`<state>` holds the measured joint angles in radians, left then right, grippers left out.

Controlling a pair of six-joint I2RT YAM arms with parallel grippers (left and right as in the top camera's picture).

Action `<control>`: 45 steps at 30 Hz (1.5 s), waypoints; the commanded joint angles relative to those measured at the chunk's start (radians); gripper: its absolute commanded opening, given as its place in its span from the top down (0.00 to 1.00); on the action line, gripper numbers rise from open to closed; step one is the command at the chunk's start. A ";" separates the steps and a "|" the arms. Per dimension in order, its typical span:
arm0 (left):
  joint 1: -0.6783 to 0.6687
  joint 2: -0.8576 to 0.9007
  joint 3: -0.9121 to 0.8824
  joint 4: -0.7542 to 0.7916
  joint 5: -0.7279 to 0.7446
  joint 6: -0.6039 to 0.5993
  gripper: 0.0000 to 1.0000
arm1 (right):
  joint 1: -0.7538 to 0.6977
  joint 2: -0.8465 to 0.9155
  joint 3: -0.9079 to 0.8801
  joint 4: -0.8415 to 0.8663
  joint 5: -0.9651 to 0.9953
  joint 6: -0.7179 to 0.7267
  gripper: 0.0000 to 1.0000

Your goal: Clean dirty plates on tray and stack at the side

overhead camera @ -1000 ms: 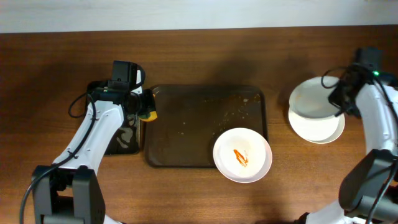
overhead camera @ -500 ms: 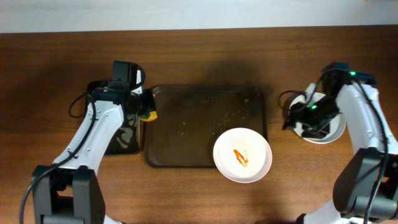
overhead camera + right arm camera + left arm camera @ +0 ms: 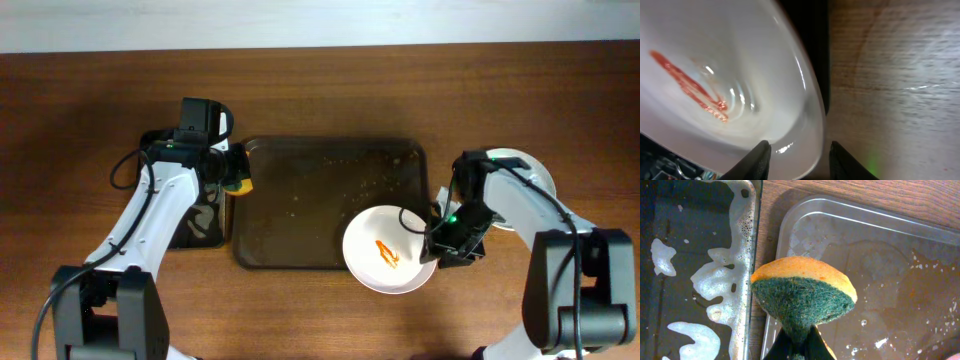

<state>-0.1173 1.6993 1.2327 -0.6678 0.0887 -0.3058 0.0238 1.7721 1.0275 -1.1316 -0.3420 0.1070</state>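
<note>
A white plate with an orange sauce smear sits on the front right corner of the dark brown tray, overhanging its rim. My right gripper is open at that plate's right edge. In the right wrist view the plate's rim lies between the two fingers. Plates are stacked at the right, partly hidden by my right arm. My left gripper is shut on a yellow and green sponge over the tray's left rim.
A narrow black tray with soapy foam lies left of the brown tray. The brown tray's floor is wet with crumbs and specks. Bare wooden table lies right of the dirty plate.
My right arm has swung from the plate stack at the right down and left to the dirty plate's right edge. My left arm and the sponge have not moved.
</note>
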 commanded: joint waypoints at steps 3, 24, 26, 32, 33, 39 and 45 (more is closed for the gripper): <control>0.003 -0.008 -0.005 0.000 -0.007 0.008 1.00 | 0.024 0.002 -0.010 0.041 -0.002 0.068 0.91; -0.041 -0.008 -0.005 0.008 0.163 -0.022 1.00 | 0.312 0.018 0.144 0.524 0.167 0.412 0.96; -0.063 -0.008 -0.005 0.012 0.164 -0.056 1.00 | 0.334 0.039 0.143 0.531 0.174 0.426 0.96; -0.146 -0.008 -0.005 0.047 0.237 -0.095 1.00 | 0.345 0.130 0.143 0.582 0.174 0.459 0.96; -0.157 -0.008 -0.005 0.049 0.237 -0.099 1.00 | 0.345 0.138 0.143 0.592 0.175 0.459 0.96; -0.168 -0.007 -0.005 0.050 0.237 -0.128 1.00 | 0.343 0.148 0.143 0.639 0.174 0.460 0.87; -0.168 -0.003 -0.006 0.050 0.237 -0.147 1.00 | 0.343 0.148 0.143 0.630 0.170 0.520 0.96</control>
<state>-0.2886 1.6993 1.2320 -0.6239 0.3077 -0.4225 0.3618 1.9049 1.1603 -0.4961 -0.1814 0.5766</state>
